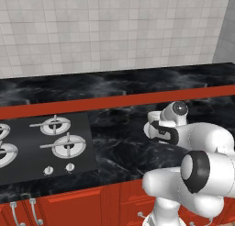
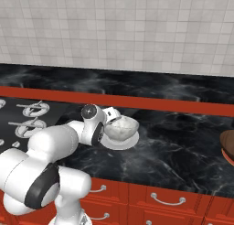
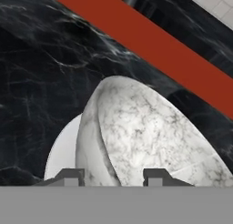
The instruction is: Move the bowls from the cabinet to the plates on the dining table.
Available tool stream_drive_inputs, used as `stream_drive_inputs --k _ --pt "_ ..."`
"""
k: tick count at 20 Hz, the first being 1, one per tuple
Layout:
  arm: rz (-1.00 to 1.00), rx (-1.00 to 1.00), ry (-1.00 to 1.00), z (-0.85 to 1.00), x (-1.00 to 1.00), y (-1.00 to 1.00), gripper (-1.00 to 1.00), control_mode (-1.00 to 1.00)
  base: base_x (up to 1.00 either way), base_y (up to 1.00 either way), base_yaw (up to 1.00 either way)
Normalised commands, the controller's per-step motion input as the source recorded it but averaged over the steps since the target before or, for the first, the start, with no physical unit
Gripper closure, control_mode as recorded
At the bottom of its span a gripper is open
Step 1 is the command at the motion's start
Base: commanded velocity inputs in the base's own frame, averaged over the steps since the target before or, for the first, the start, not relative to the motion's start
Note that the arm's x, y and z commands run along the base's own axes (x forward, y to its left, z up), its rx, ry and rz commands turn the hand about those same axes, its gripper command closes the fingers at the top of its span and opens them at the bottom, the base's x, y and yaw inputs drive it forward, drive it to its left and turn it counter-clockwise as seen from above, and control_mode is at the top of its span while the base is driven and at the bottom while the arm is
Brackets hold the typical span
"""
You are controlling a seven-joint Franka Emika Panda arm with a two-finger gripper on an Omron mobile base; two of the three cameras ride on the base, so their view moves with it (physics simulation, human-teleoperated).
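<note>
Marbled bowl [image 2: 121, 127] upright on plate [image 2: 119, 142]

Marbled bowl [image 2: 121, 126] is sitting on a plate [image 2: 124, 141] on the worktop [image 2: 183, 151], in front of the raised strip [image 2: 160, 103]. My gripper [image 3: 112, 175] is straddling the bowl's near rim. Stovetop [image 1: 41, 147] is lying to the left of the plate. Second bowl [image 2: 228, 143] is sitting well apart at the right edge. Drawers [image 2: 167, 199] are running below the worktop's front.

Pale tiled wall [image 1: 114, 32] — red drawers [image 2: 169, 199] with silver handles below
</note>
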Motion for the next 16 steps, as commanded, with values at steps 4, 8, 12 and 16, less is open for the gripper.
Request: stream_drive_inputs --k 4,8,12,16 --pt "0.0 0.0 0.0 0.0 0.0 0.02 -1.0 -1.0 0.0 0.0 0.0" --pt "0.04 0.0 -0.05 0.05 -0.03 0.15 -1.0 -1.0 0.0 0.0 0.0" --pt "0.05 -0.02 -0.12 0.26 -0.17 0.11 -1.0 -1.0 0.0 0.0 0.0" --pt "0.04 -0.03 -0.14 0.43 -0.42 0.05 -1.0 -1.0 0.0 0.0 0.0"
